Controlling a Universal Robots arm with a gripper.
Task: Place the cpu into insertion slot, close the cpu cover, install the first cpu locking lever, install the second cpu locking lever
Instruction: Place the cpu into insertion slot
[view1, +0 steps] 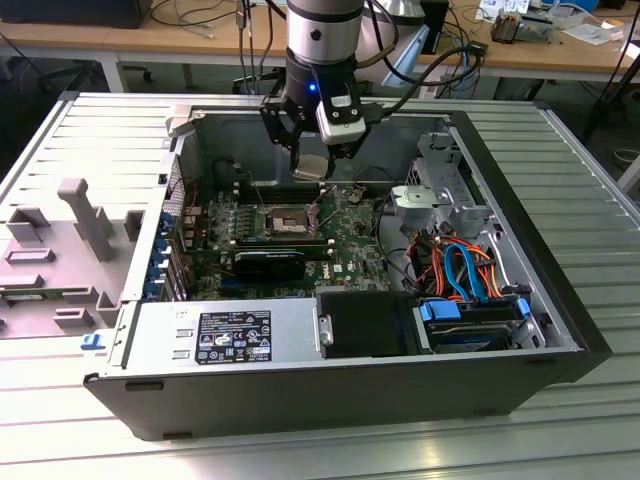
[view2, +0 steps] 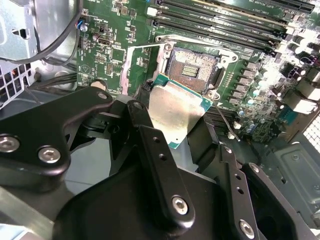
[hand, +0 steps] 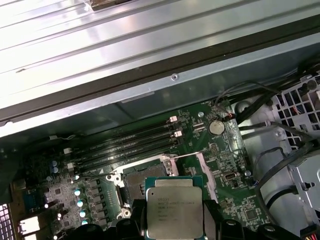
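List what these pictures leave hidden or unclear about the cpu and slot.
1. First wrist view: the cpu covers part of the slot.
2. Second wrist view: the fingers hide the cpu's side edges.
3. Exterior view: the slot's contacts are too small to make out.
4. Both wrist views: the cpu's underside faces away.
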